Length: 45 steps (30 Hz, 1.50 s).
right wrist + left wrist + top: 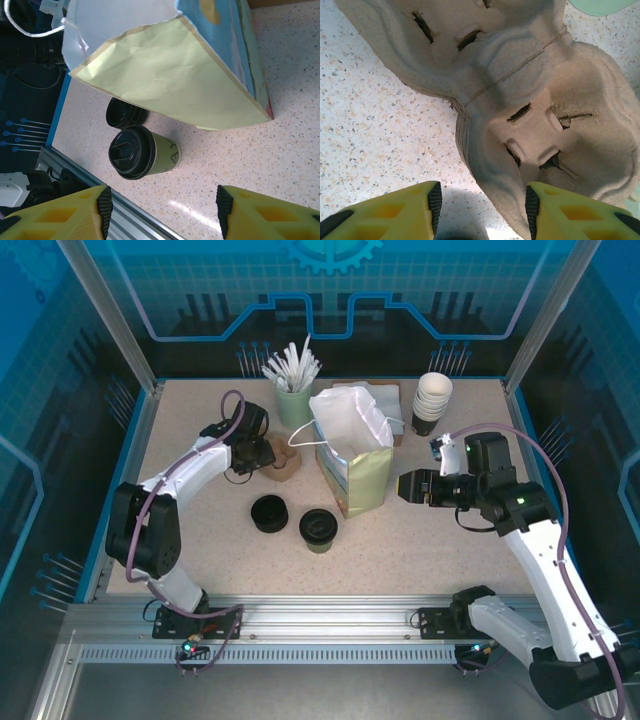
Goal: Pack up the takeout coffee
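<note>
Can see the coffee cup (318, 530) standing low in the middle of the top view, just below the paper bag (350, 455), near a black lid (269, 513). Can see the right gripper (402, 486) spread wide just right of the bag, holding nothing. Can see the left gripper (482, 200) spread too, low in its own view, with an edge of the brown cup tray (520, 100) between its fingers (410, 212).
</note>
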### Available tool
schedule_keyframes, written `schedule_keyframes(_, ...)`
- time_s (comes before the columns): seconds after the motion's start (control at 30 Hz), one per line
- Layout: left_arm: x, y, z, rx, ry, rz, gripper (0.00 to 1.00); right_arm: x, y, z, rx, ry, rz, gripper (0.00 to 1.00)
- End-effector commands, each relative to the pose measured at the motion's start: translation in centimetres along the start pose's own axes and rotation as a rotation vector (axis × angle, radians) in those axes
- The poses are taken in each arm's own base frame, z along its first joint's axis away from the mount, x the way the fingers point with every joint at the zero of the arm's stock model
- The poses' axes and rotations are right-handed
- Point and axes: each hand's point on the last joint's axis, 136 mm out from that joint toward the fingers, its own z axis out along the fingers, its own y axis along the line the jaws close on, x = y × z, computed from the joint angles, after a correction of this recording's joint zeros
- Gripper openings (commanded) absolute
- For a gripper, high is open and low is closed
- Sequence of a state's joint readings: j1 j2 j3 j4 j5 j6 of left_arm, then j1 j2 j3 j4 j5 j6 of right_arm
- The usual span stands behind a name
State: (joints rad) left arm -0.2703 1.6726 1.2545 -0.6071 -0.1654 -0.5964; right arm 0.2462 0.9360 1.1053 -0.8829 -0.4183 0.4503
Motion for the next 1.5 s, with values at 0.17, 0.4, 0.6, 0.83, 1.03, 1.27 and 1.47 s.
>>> schedule_keyframes(0.17,-1.1,0.2,0.2,-0.033,-0.018,-0.002,0.42,0.4,-0.1,-0.1,-0.019,0.014,0.014,0.6)
schedule_keyframes(0.4,-1.1,0.1,0.7,-0.033,-0.01,0.0,0.41,0.5,0.0,0.2,-0.035,0.023,0.022,0.6)
schedule_keyframes(0.6,-1.1,-0.1,0.9,-0.028,-0.006,-0.002,0.36,0.9,-0.1,0.7,-0.051,0.038,0.04,0.6)
schedule_keyframes(0.83,-1.3,-0.4,0.9,-0.022,0.0,0.005,0.31,1.0,-0.2,0.9,-0.055,0.042,0.046,0.6)
schedule_keyframes(1.03,-1.5,-0.9,1.0,-0.005,0.004,-0.002,0.33,1.1,-0.4,1.1,-0.057,0.043,0.052,0.6)
schedule_keyframes(1.27,-1.3,-1.0,1.3,-0.001,0.011,-0.021,0.31,1.2,-0.5,0.9,-0.055,0.04,0.053,0.6)
schedule_keyframes(1.47,-1.5,-1.1,1.2,0.0,0.009,-0.016,0.25,1.2,-0.5,0.9,-0.055,0.04,0.053,0.6)
